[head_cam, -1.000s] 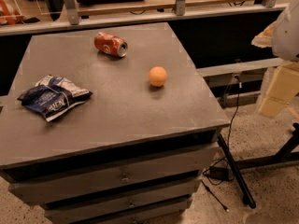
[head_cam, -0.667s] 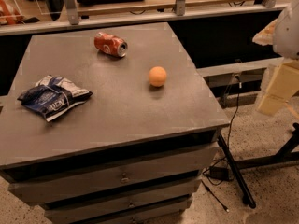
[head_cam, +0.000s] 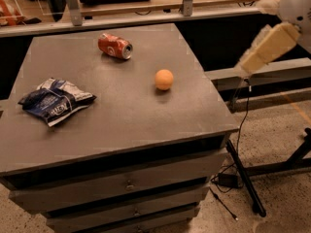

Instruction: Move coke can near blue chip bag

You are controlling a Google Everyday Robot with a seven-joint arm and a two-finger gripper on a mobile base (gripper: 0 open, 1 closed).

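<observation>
The coke can lies on its side at the far middle of the grey cabinet top, silver top facing right. The blue chip bag lies crumpled near the left edge, well apart from the can. My gripper shows as a cream-coloured piece at the upper right, off the cabinet's right side, in the air and away from both things. It holds nothing that I can see.
An orange ball sits on the top between the can and the right edge. The cabinet has drawers in front. A black stand leg and cable are on the floor at the right. A shelf rail runs behind.
The cream arm piece at the right has risen and swung left towards the cabinet. The can, bag and ball have not moved.
</observation>
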